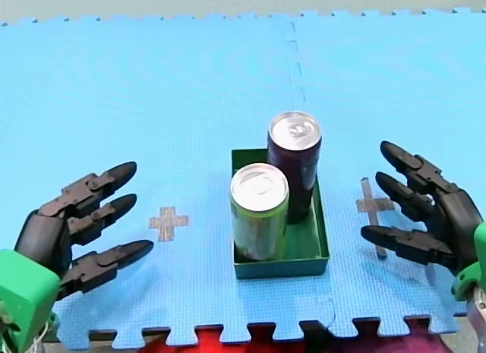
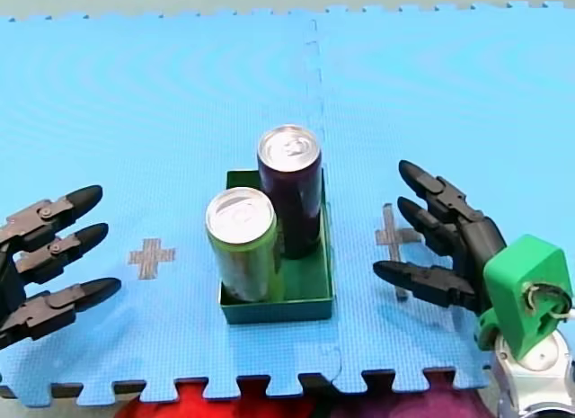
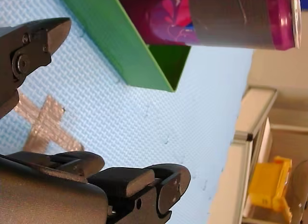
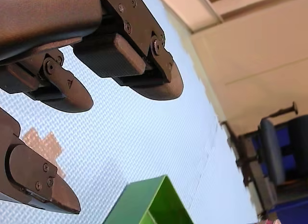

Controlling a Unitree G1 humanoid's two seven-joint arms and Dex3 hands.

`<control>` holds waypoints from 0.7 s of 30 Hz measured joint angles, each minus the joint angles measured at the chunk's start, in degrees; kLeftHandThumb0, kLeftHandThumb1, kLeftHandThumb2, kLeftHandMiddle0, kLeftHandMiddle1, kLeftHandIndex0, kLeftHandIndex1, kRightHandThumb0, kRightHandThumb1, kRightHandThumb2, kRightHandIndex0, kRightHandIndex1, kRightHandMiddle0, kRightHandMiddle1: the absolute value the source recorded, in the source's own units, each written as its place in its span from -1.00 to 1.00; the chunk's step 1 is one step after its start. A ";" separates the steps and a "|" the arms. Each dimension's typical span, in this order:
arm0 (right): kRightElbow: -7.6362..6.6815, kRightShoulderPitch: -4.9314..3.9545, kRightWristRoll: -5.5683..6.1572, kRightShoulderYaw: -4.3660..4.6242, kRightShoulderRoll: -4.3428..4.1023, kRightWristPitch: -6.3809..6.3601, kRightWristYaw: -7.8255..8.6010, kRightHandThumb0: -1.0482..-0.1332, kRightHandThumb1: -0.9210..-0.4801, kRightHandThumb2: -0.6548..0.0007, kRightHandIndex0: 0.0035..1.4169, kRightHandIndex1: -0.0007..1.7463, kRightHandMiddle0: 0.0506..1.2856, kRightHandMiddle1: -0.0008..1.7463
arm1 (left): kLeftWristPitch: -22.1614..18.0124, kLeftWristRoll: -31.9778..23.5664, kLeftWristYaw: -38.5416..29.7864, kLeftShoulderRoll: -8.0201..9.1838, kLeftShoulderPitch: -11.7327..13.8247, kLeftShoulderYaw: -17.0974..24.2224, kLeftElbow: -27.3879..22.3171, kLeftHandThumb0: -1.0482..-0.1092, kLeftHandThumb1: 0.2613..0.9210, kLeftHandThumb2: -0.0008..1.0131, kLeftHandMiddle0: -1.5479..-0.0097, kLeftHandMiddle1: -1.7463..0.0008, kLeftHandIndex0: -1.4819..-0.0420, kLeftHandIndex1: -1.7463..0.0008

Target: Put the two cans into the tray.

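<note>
A green tray [image 1: 281, 266] sits at the middle of the blue foam mat. Two cans stand upright inside it: a green can [image 1: 260, 212] at the front left and a dark purple can [image 1: 294, 167] behind it to the right, close together. My left hand [image 1: 133, 209] is over the mat to the left of the tray, well apart from it and holding nothing. My right hand [image 1: 377, 193] is to the right of the tray, also holding nothing. The first wrist view shows the purple can [image 3: 226, 17] and a tray wall [image 3: 130, 46] beyond dark fingers.
Two tape crosses mark the mat, one left of the tray [image 1: 168, 222] and one on the right [image 1: 374, 205] beside my right hand. The mat's jigsaw front edge [image 1: 250, 334] runs just below the tray. Open mat stretches behind the tray.
</note>
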 measured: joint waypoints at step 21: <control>0.13 -1.27 1.29 -1.57 -3.67 -2.43 2.37 -0.11 0.14 1.00 -0.32 -0.98 -0.39 -0.99 | -21.26 -3.06 1.19 0.27 -5.41 5.67 26.26 -0.69 0.08 -1.00 -0.05 1.00 0.12 1.00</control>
